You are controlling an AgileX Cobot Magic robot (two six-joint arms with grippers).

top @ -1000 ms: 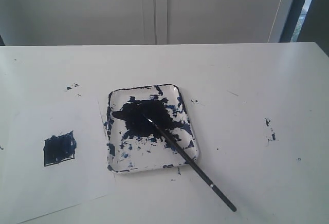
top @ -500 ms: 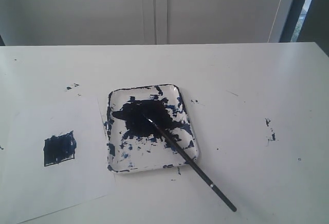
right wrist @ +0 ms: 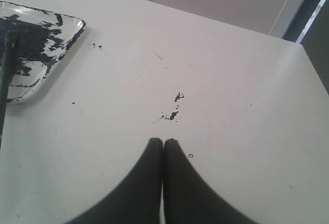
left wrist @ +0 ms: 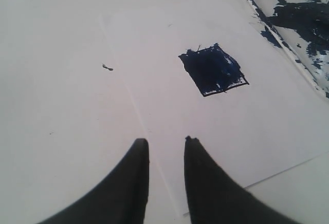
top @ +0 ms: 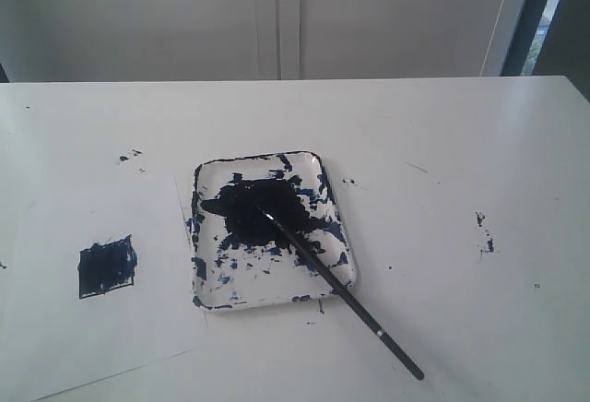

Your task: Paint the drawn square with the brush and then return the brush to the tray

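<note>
Fingers (right wrist: 149, 183) of the right gripper (right wrist: 163, 141) are pressed together on nothing, while the left gripper (left wrist: 165, 140) has its jaws slightly spread and equally empty.

The drawn square (top: 107, 266) is filled with dark navy paint, a few white flecks showing through. It sits on the paper sheet (top: 92, 328), left of the tray (top: 210, 176) and apart from it. The brush (top: 336, 287) lies with its tip in the tray's dark pool, and its handle crosses the near right rim, ending on the table (top: 442, 144).

Both steps look finished, so I judge the task essentially complete. At most, the next move could nudge the brush fully inside the tray, which would need a pinch on the overhanging handle.

Neither arm appears in the exterior view. The left gripper hangs high over the paper's edge, pointing toward the square. The right one hangs over bare table by some paint specks (right wrist: 175, 112), well apart from the tray.
</note>
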